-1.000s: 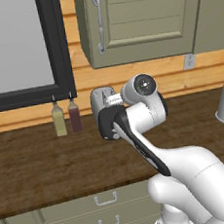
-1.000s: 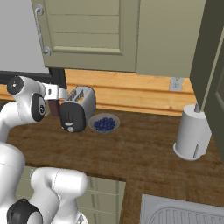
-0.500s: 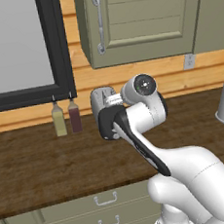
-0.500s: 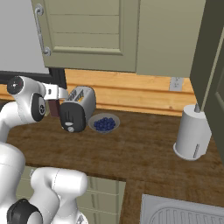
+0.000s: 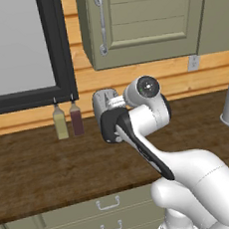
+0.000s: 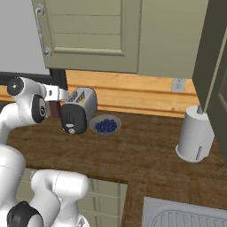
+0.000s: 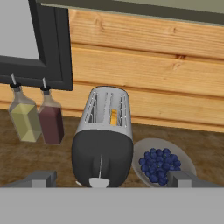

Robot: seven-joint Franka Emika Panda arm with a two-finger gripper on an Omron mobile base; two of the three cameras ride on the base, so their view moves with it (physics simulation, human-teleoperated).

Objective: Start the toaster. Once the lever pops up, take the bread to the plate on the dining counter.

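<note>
**Above the toaster, jaws wide, lever already pressed**

I work at a dark wooden worktop [image 6: 146,153] with a plank wall behind it and green-grey cupboards above. I take the toaster [image 7: 104,139] as my landmark for all places.

Nearest to me is my own gripper [image 7: 111,179]. Its two fingertips stand at the widest, one at each side of the toaster's black end panel, and they hold nothing. In the right base view my hand is just beside the toaster [image 6: 79,110], on its black end.

Between my fingertips, at the low part of that panel, is the lever [image 7: 99,183], a small whitish tab at the foot of a thin slot. I judge it is stiff and sprung, so it wanted a firm straight push along the slot. It is small and smooth, and a fingertip could slip off it. The toaster looks light and may slide or tip if I push sideways.

Deeper in the toaster, a slot shows a golden edge, the bread [image 7: 113,117]. I think it will be light, dry and easy to break, and best taken by its upper crust edge with a soft pinch.

Just right of the toaster is a grey bowl of blueberries [image 7: 162,165]. To its left, by the wall, stand two small bottles [image 7: 36,118].
</note>
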